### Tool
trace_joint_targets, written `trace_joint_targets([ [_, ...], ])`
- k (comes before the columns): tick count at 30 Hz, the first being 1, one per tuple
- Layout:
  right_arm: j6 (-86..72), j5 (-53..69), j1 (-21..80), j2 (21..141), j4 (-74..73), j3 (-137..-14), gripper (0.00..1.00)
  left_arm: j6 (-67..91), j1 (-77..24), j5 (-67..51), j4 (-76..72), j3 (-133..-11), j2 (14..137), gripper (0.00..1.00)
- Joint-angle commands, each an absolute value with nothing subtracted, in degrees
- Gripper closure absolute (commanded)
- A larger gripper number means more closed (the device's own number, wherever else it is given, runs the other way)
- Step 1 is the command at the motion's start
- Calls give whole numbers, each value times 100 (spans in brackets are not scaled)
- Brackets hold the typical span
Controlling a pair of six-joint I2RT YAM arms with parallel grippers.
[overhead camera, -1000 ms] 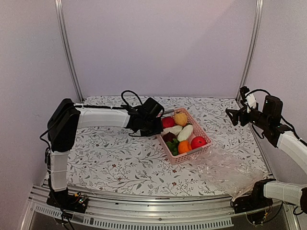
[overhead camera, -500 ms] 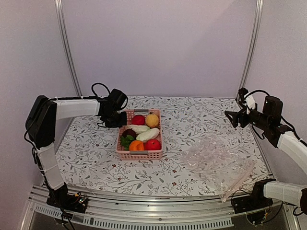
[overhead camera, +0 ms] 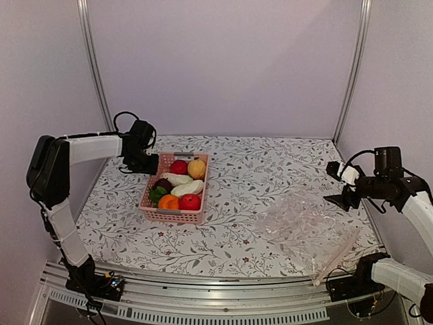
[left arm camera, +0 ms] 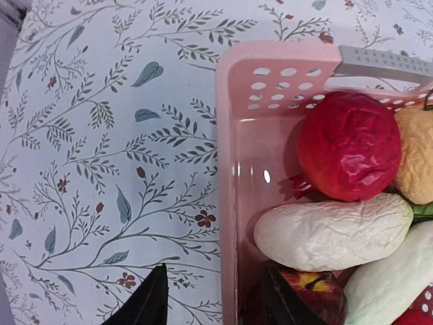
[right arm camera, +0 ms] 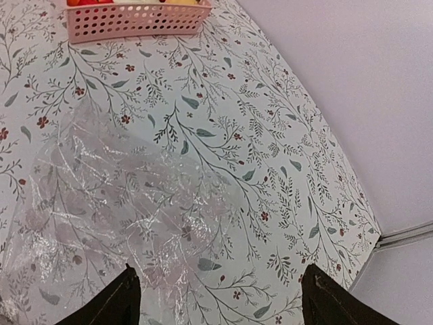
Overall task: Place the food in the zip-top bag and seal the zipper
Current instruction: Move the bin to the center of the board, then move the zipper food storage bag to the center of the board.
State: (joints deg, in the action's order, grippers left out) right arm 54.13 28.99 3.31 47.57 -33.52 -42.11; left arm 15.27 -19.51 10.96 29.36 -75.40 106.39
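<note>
Lying crumpled near the table's front right, the zip-top bag (overhead camera: 306,227) looks feather-light, limp and slippery; its stiffer zipper (overhead camera: 336,255) edge, toward the near corner, seems the surest hold. Above it the right gripper (right arm camera: 216,288) hovers, fingers spread wide and empty. Farther off, the food (overhead camera: 178,186) sits piled in a pink basket (overhead camera: 169,214), whose rim the left gripper (left arm camera: 213,298) straddles, jaws narrowly parted.

no readable text, labels or numbers anywhere
</note>
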Motion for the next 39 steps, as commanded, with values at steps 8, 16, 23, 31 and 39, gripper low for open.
trace_joint_targets([
  [8, 7262, 2423, 326, 3718, -5218, -3591, 27, 1136, -3846, 985, 1914, -7659, 8700, 39],
  [16, 6977, 2563, 327, 3545, -5295, -3584, 30, 1951, -5682, 565, 1507, -7997, 9842, 32],
  [23, 7064, 2610, 328, 3438, -5525, -3551, 32, 2566, -5927, -456, 1673, -8632, 11305, 29],
  [31, 7017, 2640, 326, 3301, -5537, -3446, 32, 2915, -5932, -1158, 1157, -8922, 12112, 36],
  [39, 7018, 2627, 325, 3309, -5552, -3498, 31, 3011, -5918, -1488, 1386, -9553, 12775, 62],
])
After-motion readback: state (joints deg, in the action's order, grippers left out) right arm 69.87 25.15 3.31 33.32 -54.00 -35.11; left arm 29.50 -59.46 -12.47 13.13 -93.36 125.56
